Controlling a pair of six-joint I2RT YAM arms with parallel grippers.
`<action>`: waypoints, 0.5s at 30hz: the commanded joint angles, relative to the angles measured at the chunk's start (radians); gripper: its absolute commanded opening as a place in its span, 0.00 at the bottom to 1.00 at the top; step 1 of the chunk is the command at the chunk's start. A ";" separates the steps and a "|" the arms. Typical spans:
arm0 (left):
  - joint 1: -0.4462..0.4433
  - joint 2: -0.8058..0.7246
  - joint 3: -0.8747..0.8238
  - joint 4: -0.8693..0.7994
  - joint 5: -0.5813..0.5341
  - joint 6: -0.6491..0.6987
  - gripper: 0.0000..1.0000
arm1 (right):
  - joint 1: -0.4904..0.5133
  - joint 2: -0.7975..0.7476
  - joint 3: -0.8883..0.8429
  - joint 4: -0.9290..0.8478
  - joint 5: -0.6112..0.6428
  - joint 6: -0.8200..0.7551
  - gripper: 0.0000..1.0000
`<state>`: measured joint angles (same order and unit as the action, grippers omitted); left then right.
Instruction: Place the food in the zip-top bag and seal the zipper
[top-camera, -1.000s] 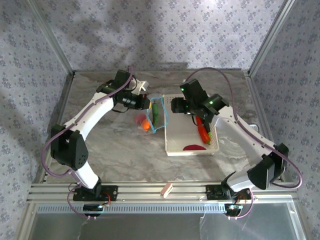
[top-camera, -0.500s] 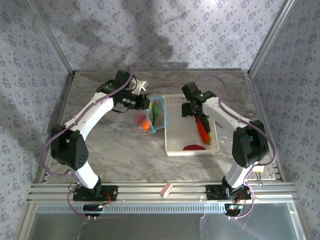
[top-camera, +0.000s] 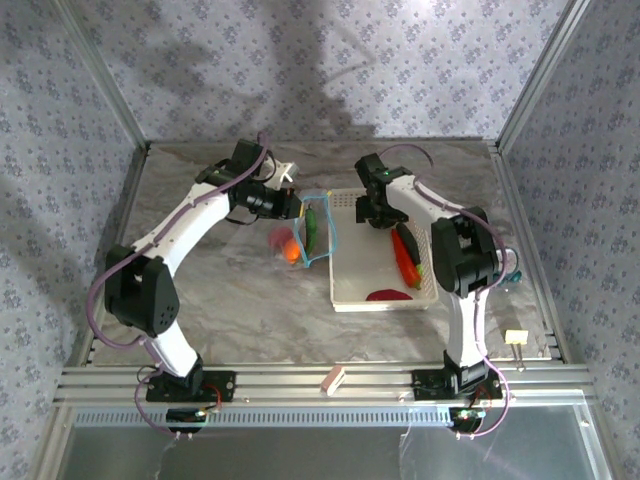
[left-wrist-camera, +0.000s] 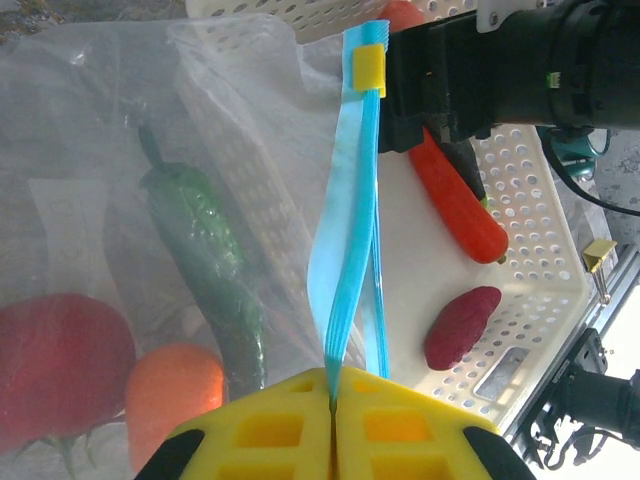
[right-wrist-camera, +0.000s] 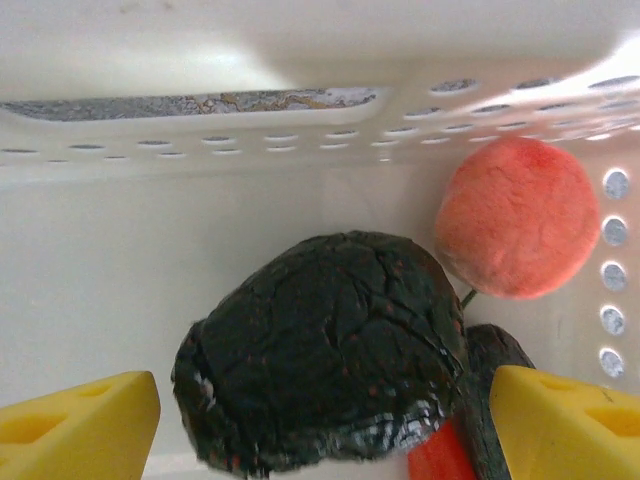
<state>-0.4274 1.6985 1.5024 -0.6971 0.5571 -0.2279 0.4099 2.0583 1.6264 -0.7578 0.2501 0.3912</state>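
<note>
Zip-top bag (left-wrist-camera: 120, 150) is pinched at its zipper (left-wrist-camera: 352, 230) by my left gripper (left-wrist-camera: 332, 395), so my wide-spread right gripper (right-wrist-camera: 322, 420) should next close on the dark vegetable (right-wrist-camera: 320, 340).

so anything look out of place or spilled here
Nothing spilled. The left claw pinches the zipper; the right claw hangs open over dark food in the basket. Only a small tan block on the front rail looks stray.
</note>
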 joint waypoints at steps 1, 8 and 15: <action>0.012 0.017 0.043 0.012 0.008 0.017 0.09 | -0.008 0.040 0.050 -0.047 0.010 -0.019 0.88; 0.016 0.040 0.067 0.002 0.013 0.021 0.09 | -0.018 0.088 0.084 -0.046 0.007 -0.026 0.88; 0.018 0.050 0.078 -0.005 0.012 0.022 0.09 | -0.026 0.103 0.084 -0.032 -0.015 -0.027 0.83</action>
<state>-0.4164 1.7317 1.5482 -0.6994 0.5571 -0.2245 0.3920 2.1441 1.6875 -0.7738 0.2455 0.3733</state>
